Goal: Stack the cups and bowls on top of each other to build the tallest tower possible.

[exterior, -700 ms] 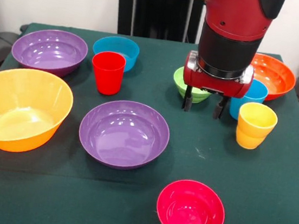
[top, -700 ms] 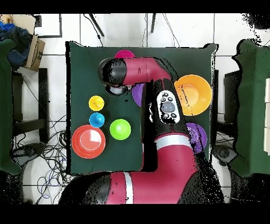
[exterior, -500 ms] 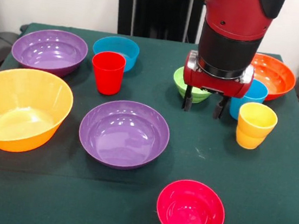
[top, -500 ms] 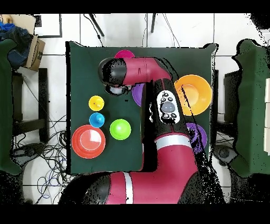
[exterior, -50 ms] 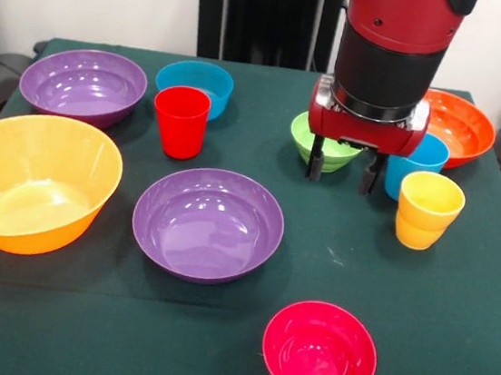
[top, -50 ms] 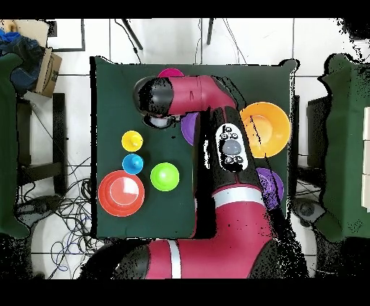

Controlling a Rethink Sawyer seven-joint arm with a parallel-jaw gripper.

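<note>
Gripper (exterior, -50 ms: pixel 344 173) hung above the green cloth table (exterior, -50 ms: pixel 457 295), fingers apart w/ nothing between them, tips clear of the cloth. In the overhead view the gripper (top, -50 ms: pixel 160 121) showed only as a pale patch under the arm's wrist.

Positions rel. to gripper, front view:
- Green bowl (exterior, -50 ms: pixel 313 138) just behind it, partly hidden by the picture-left finger and gripper body.
- Light blue cup (exterior, -50 ms: pixel 423 160) just to picture-right, close to the picture-right finger; whether touching, can't tell.
- Yellow cup (exterior, -50 ms: pixel 428 210) to picture-right and slightly nearer the camera, just in front of the blue cup. It looked like a single yellow cup, a ridge showing partway down.
- Orange bowl (exterior, -50 ms: pixel 464 125) behind and to picture-right, past the blue cup.
- Red cup (exterior, -50 ms: pixel 180 120) well to picture-left, upright, w/ small blue bowl (exterior, -50 ms: pixel 195 80) just behind it.
- Purple bowl (exterior, -50 ms: pixel 208 222) in front and to picture-left, near.
- 2nd purple bowl (exterior, -50 ms: pixel 82 84) far picture-left, at back.
- Big yellow-orange bowl (exterior, -50 ms: pixel 34 181) far picture-left, nearer the camera.
- Magenta-pink bowl (exterior, -50 ms: pixel 319 351) well in front, almost straight below the gripper in the picture.

All upright, mouths up, nothing stacked.
</note>
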